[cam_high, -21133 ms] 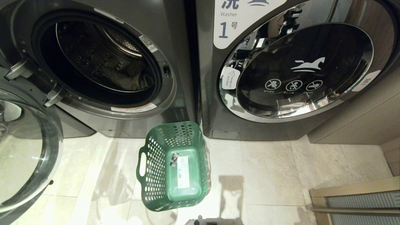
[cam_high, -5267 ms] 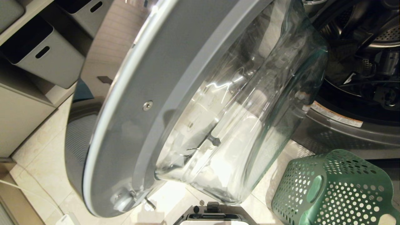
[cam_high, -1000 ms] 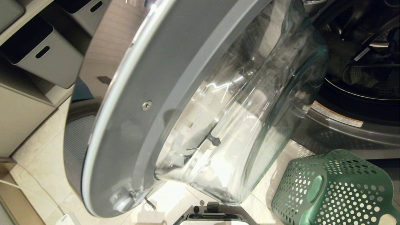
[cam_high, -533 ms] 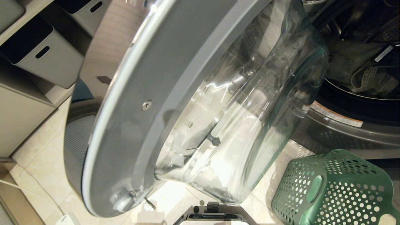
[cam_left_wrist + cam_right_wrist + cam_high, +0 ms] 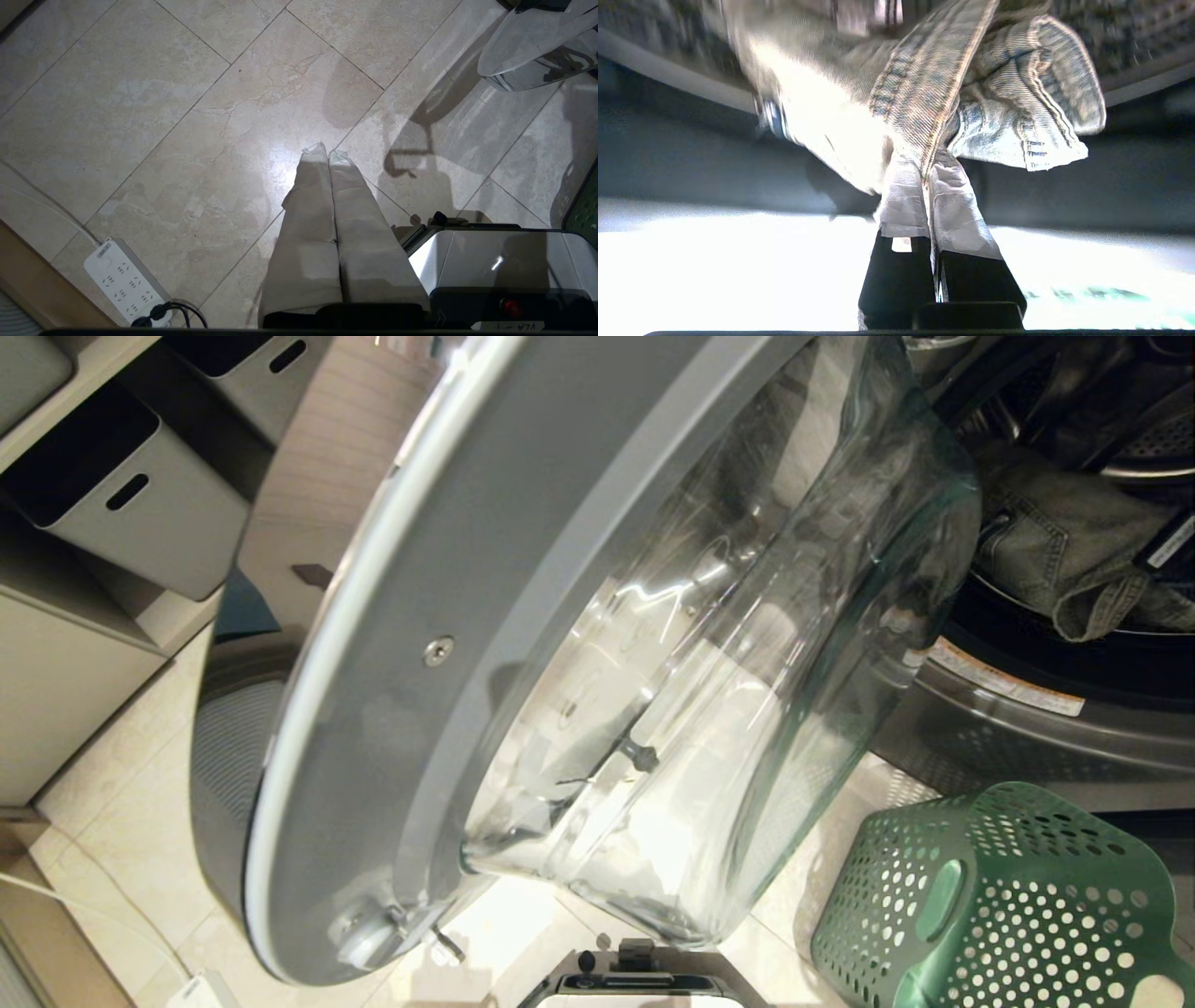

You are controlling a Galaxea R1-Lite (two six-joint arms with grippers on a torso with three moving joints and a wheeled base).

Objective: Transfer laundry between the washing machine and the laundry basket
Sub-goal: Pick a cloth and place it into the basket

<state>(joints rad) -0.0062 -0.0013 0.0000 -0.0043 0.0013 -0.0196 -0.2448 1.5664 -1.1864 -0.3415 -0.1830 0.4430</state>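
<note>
Since half a second earlier the garment (image 5: 1055, 555) had come further out of the drum, its folds now draped over the dark door seal at the washer's (image 5: 1018, 719) mouth, at about two o'clock in the head view. The right claw (image 5: 930, 161) was clenched on a stitched seam of the garment, which bunched and hung from the fingertips, with a loose cuff drooping just beside them. To do this step well, the claw should probably lift the cloth clear of the seal before swinging toward the basket (image 5: 1004, 896), at about four o'clock below the washer's mouth, so that no trailing leg snags on the rim or the open door (image 5: 579, 644). The left claw (image 5: 328, 156) was parked low, pressed shut on nothing, pointing at the floor tiles (image 5: 187, 116) near a power strip (image 5: 126, 280).
</note>
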